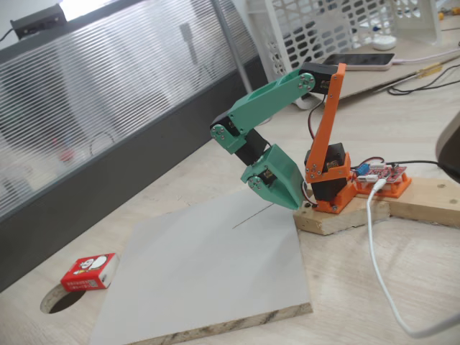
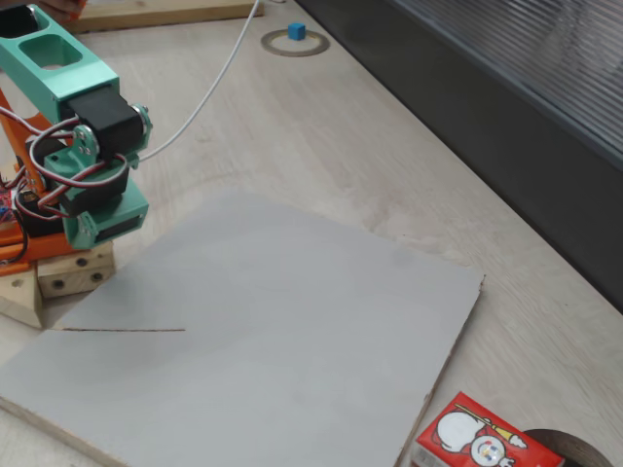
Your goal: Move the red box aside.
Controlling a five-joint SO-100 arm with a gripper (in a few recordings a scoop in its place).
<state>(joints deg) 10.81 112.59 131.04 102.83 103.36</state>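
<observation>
The red box (image 1: 89,272) lay off the grey board (image 1: 208,273), at its eight o'clock beside a bench hole (image 1: 61,300). The gripper (image 1: 277,183), seemingly closed and empty, hung folded; a push might tip the box in.

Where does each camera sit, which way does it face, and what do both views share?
A fixed view: beyond the grey board, facing the folded green-and-orange arm, gripper and wooden base.
Another fixed view: near the red box, looking over the board along the dark wall; green wrist at left.
Shared: board, red box, white cable, dark wall.
</observation>
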